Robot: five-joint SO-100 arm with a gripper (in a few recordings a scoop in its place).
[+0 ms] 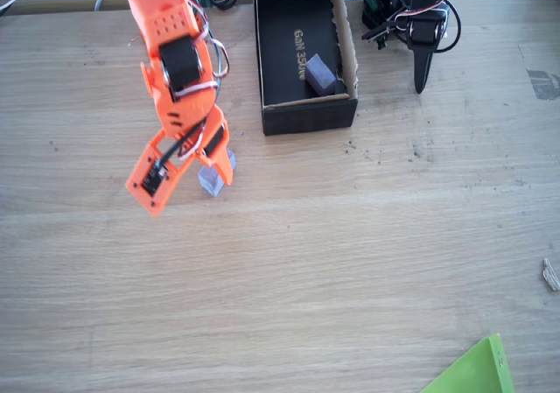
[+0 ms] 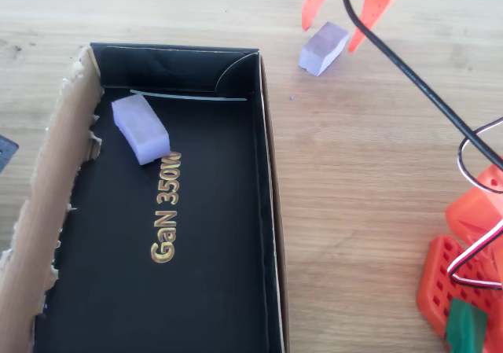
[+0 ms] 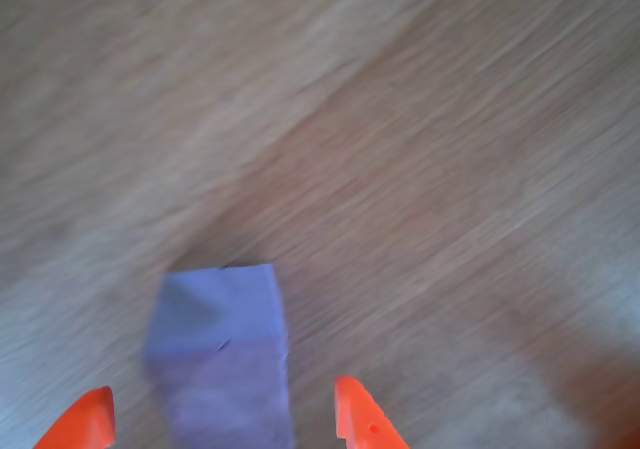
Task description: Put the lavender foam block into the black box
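The black box (image 2: 267,211) is the single container here; it is long, open at the top, with ragged brown cardboard showing along one long wall and gold lettering on its inner floor; in the fixed view it stands at the table's (image 1: 350,262) far edge, a little right of the middle. Inside it lies one foam block (image 2: 140,127), pale bluish-purple, resting on the floor in a corner, close against the torn brown wall and just beside the end wall, next to the gold print; nothing else is in the box.

By count: one box; two foam blocks, one in the box and one out on the bare wood; one orange arm; one bright green sheet (image 1: 472,371) cut off at the table's near edge toward the right corner.

The lavender foam block (image 2: 323,47) lies on the table outside the box, near the box's corner in the overhead view, and to the left of the box's near end in the fixed view (image 1: 210,179). The gripper (image 2: 336,23) is over it with the fingers (image 3: 360,419) spread wide, one orange tip on each side of the block with wood showing between tip and foam; in the blurred wrist view the block (image 3: 220,359) sits between the two tips, nearer the left one, not clamped.
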